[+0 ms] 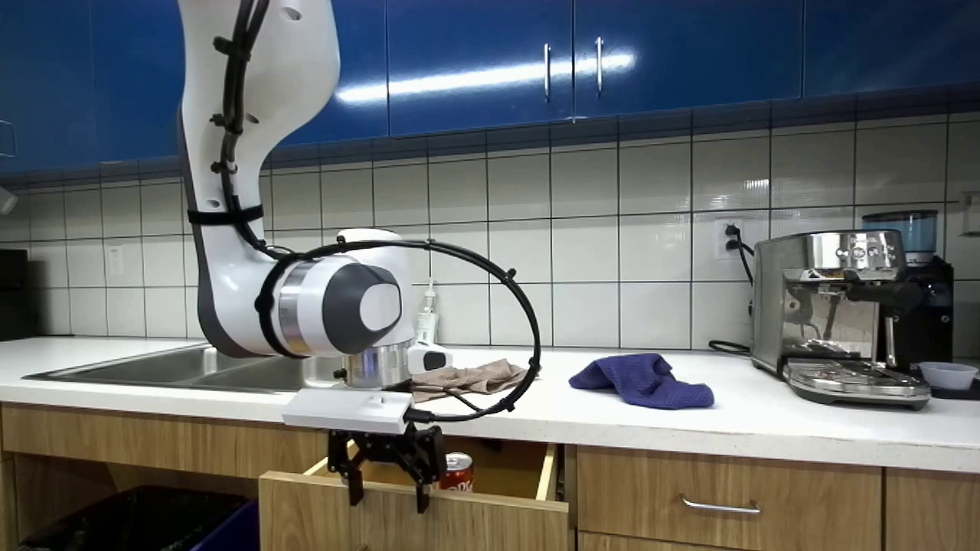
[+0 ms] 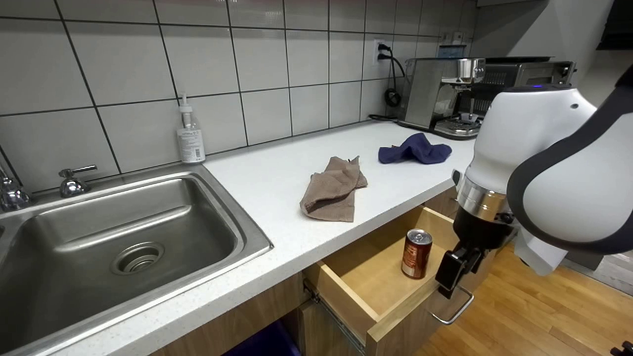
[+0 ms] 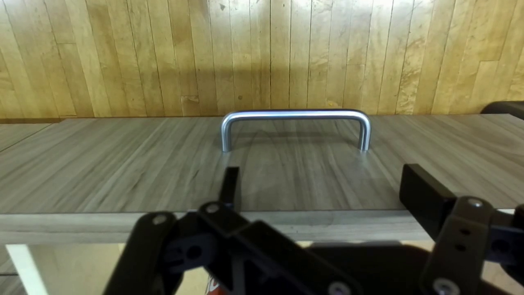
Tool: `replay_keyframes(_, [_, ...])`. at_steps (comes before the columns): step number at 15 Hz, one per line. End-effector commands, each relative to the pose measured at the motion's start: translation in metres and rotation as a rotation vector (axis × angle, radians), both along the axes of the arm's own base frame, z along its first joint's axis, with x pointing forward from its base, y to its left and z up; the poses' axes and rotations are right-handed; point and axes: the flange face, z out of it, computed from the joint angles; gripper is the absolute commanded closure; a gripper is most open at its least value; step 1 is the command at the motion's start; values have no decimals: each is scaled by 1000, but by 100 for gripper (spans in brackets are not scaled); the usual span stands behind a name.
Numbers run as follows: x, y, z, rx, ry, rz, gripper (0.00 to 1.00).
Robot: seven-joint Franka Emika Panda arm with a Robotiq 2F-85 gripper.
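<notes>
White counter [image 2: 267,183], blue cupboards [image 1: 482,46], open drawer [image 2: 371,267]

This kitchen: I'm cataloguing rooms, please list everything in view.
Cabinets: several, blue, overhead
Counter: 1, white, below cabinets
Open drawer: 1, brown, below counter
Handles: 4+, silver, cabinets and drawers
Can: 1, red, in drawer
Cloths: 2, brown, purple, on counter
Sink: 1, grey, in counter
Tap: 1, chrome, behind sink
Bottle: 1, clear, near sink
Coffeemaker: 1, silver, on counter
Grinder: 1, black, by coffeemaker
Boxy appliance: 1, dark, by coffeemaker
Bowl: 1, white, by grinder
Bin: 1, blue, below counter
Arm: 1, white, above drawer
Gripper: 1, black, open at drawer front
</notes>
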Motion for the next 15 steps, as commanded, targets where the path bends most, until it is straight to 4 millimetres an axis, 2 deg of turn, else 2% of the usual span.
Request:
replay_keyframes(1, [8,-6,0,-10,-24,24,0])
replay_keyframes(15, [24,-11,-2,-14,-48,27,0])
